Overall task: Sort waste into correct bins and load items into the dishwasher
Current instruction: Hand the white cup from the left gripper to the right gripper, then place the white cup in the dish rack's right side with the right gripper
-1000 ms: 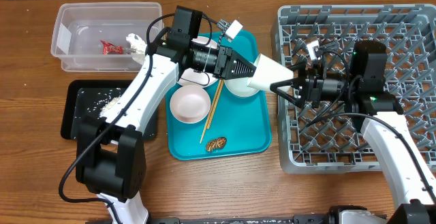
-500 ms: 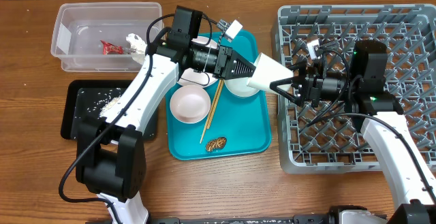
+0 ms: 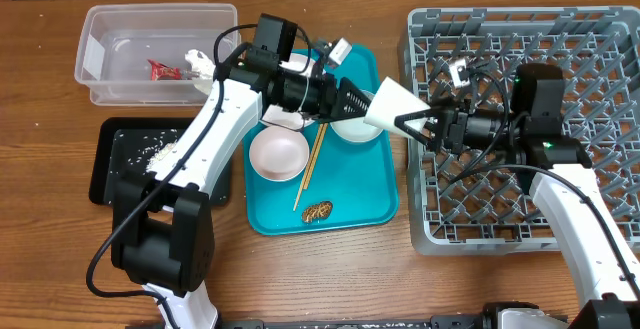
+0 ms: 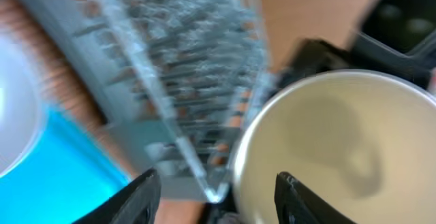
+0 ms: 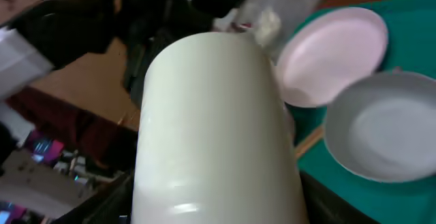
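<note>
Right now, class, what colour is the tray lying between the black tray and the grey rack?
The tray is teal; the overhead view shows it best.

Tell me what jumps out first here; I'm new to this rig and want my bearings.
A white cup hangs in mid-air between the teal tray and the grey rack, clamped by the right gripper, with the left gripper open at its mouth. A pink bowl sits on the tray below.

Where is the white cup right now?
Seen from overhead, the white cup is up in the air over the teal tray's right edge, next to the grey rack, held between the fingers of the right gripper.
</note>
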`<action>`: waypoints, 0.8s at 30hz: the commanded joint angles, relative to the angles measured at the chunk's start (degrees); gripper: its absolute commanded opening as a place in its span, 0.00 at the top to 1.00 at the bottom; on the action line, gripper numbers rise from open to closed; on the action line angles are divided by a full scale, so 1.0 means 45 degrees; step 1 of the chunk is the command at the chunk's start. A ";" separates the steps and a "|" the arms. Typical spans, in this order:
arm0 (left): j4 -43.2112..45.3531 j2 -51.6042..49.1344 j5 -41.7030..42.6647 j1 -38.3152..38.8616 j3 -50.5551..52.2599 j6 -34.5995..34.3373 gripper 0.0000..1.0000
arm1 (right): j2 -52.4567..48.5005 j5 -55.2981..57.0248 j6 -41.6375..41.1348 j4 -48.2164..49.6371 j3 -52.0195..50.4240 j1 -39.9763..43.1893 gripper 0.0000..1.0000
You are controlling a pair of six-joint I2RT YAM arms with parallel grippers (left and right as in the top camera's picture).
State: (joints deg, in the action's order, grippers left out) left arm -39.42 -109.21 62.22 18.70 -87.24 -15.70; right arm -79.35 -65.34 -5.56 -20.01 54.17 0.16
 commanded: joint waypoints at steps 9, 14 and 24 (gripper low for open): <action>-0.3201 0.0651 -0.5765 -0.2200 -0.0248 0.1064 0.38 | 0.0539 0.7232 -0.0141 -0.5357 0.2030 0.0976 0.71; -0.4444 0.1690 -0.8952 -0.2759 -0.0248 0.1506 0.35 | 0.0520 1.0851 -0.0413 -0.8981 0.4964 0.2361 0.78; -0.4755 0.2895 -1.0812 -0.2730 -0.0248 0.1501 0.33 | -0.0243 1.4586 -0.1010 -1.3085 0.8068 0.5999 0.80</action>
State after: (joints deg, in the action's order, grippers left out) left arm -60.77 -97.76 16.91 6.28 -87.35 -10.28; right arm -78.76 -8.36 -8.60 -77.56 87.02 23.44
